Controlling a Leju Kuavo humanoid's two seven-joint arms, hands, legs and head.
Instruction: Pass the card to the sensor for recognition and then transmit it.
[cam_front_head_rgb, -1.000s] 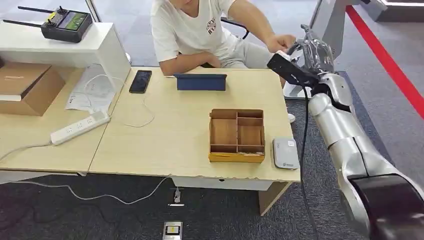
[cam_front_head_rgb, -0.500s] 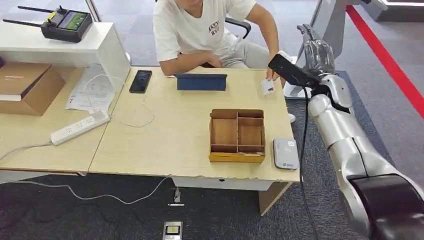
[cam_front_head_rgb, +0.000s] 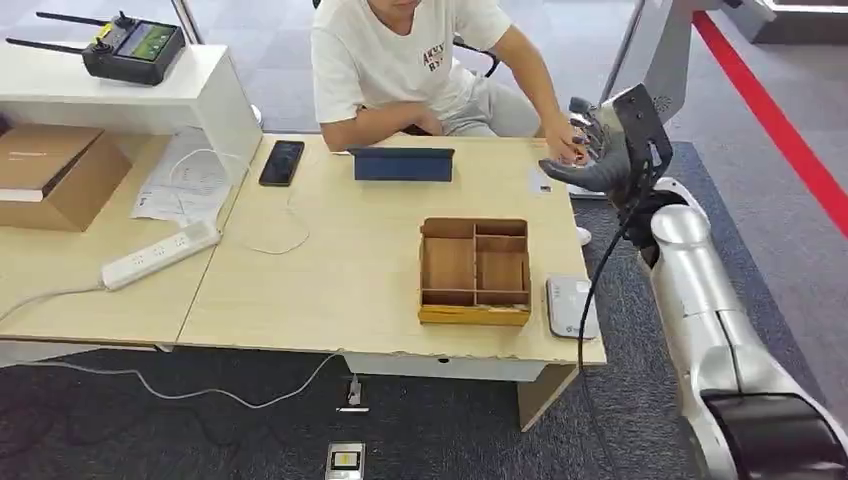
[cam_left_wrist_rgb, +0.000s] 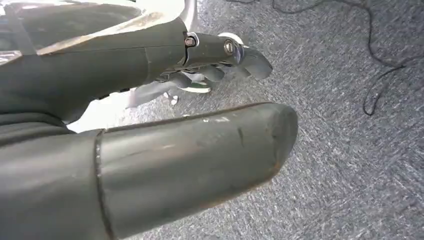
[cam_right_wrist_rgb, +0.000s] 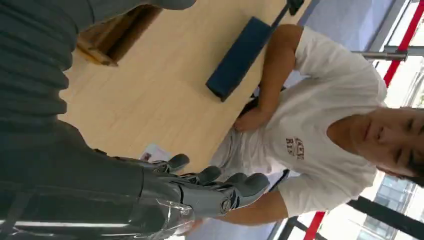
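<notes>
The right hand (cam_front_head_rgb: 592, 160) hovers with fingers spread and holding nothing; the card (cam_front_head_rgb: 541, 181) lies flat on the counter (cam_front_head_rgb: 330, 270) just beneath its fingertips, with a person's hand (cam_front_head_rgb: 565, 150) close by. The risk — flat card, thick fingers — is a pinch that slides it off the counter edge or bumps the person.

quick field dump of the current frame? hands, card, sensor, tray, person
right hand: raised over the table's far right corner, holds nothing, fingers spread
left hand: hanging over carpet, holds nothing
card: flat on the table, beside the person's hand
sensor: near right table edge, beside the tray
tray: wooden, compartments look empty
person: seated at the far side
</notes>
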